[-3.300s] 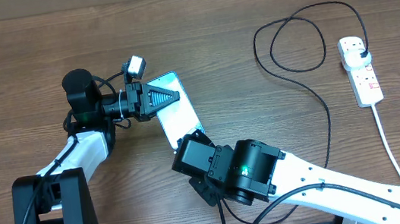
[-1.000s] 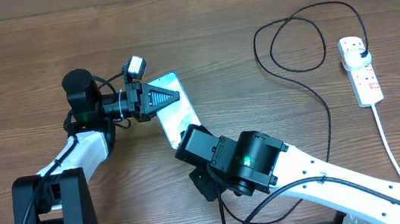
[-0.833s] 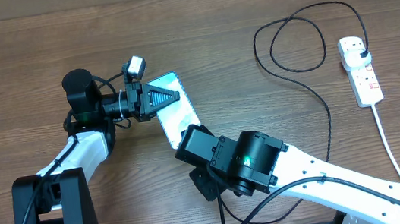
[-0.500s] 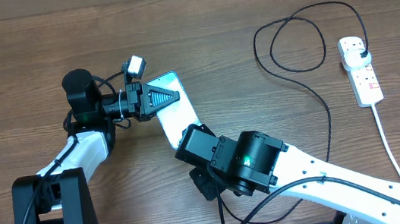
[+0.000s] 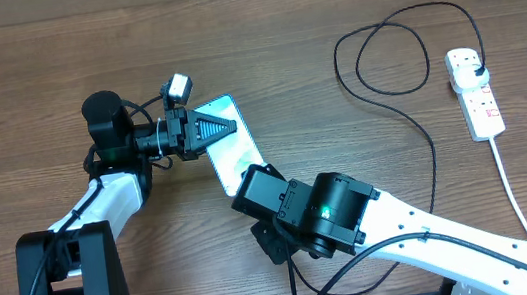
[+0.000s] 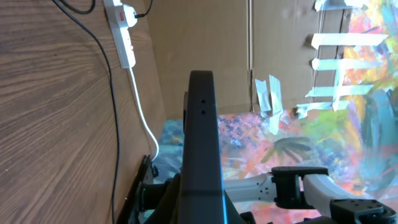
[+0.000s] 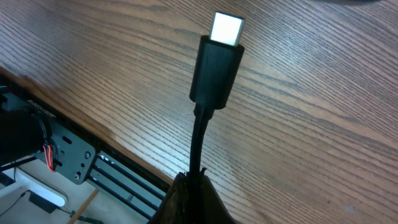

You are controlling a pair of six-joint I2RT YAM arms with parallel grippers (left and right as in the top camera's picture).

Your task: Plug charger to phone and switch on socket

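Note:
The phone (image 5: 240, 151), light-blue screen up, is held slanted in the air, left of the table's middle. My left gripper (image 5: 227, 128) is shut on the phone's upper left edge. In the left wrist view the phone (image 6: 200, 124) shows edge-on as a dark bar between the jaws. My right gripper (image 7: 194, 182) is shut on the charger (image 7: 198, 140) just behind its black connector (image 7: 216, 70), whose bright metal tip (image 7: 226, 27) points out over the wood. Overhead, the right gripper (image 5: 251, 183) sits at the phone's lower end, hiding the tip. The charger (image 5: 432, 147) loops to its plug (image 5: 476, 68) in the socket (image 5: 481, 107).
The socket's thick white cord (image 5: 512, 187) runs toward the table's front right corner. The right arm (image 5: 426, 238) lies across the front of the table. In the left wrist view the socket (image 6: 124, 34), the black cable (image 6: 112, 112) and a cardboard wall (image 6: 199, 43) show.
Since the earliest frame the right gripper has shifted slightly up toward the phone's lower end. Over the last second nothing visibly moves.

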